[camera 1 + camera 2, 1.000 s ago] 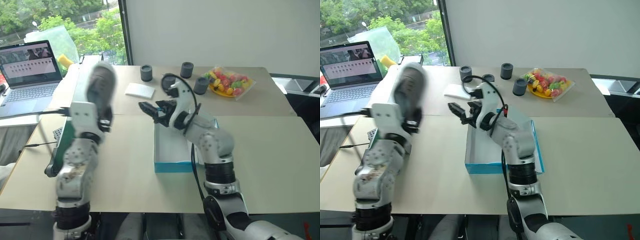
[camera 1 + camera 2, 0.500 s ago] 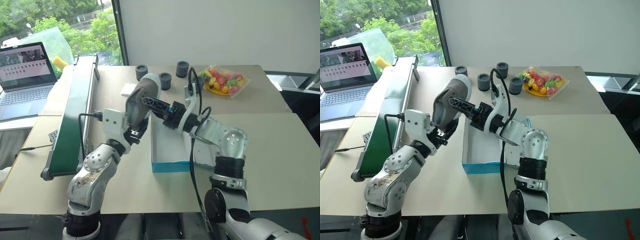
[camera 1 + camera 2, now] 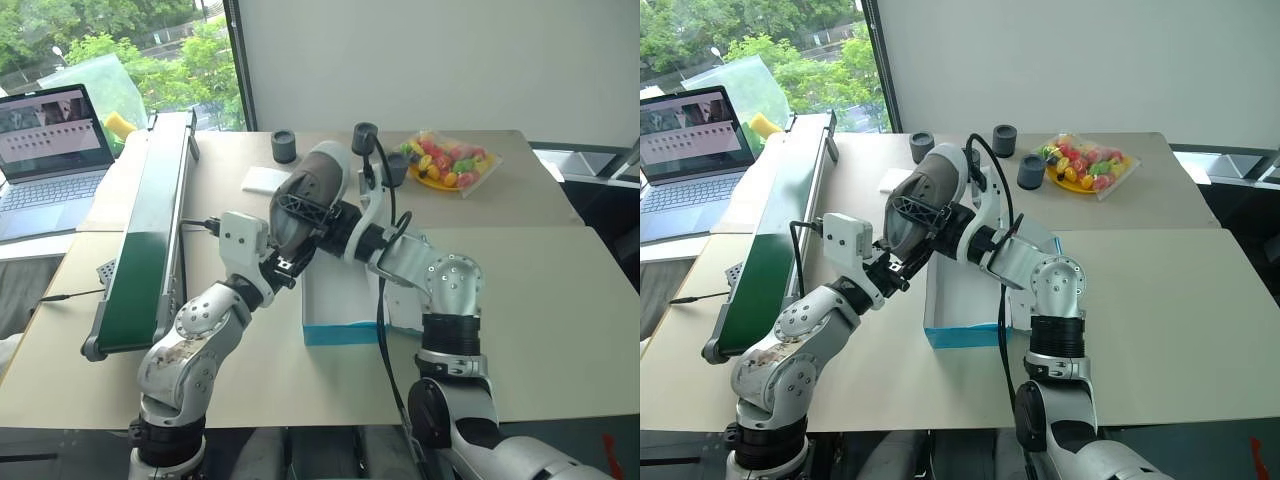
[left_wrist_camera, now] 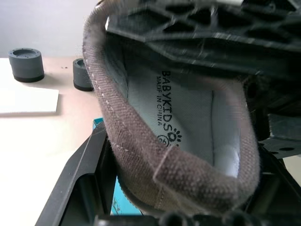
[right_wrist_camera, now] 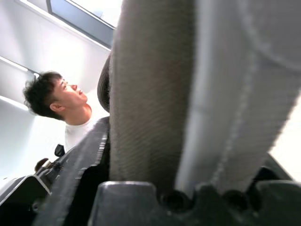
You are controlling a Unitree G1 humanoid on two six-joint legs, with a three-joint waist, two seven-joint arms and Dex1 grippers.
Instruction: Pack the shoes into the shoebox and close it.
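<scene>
Above the shoebox [image 3: 345, 300], a single grey shoe [image 3: 308, 195] is being held in the air between both arms. It is being pinched at its heel collar by the left gripper [image 3: 902, 268], whose jaws are closed on the fabric; the wrist view from that arm is showing the pale insole just beyond its fingers. The right gripper [image 3: 312, 217] is being closed around the shoe's side, one black latticed finger [image 3: 300, 205] lying across the upper and the sole pressed against the other jaw. A hand-over or a two-handed steadying seems to be in progress, judging by this double hold.

Below the jaws, the turquoise box is standing open, its white floor looking bare so far as it can be seen; no shoe is being seen inside it. The second shoe is not being picked out.

Next, the shoe is probably to be tipped level and lowered, sole down, along the box's length. Beyond the jaws, a tray of coloured fruit [image 3: 452, 163] is sitting on the table [image 3: 540, 300].
</scene>
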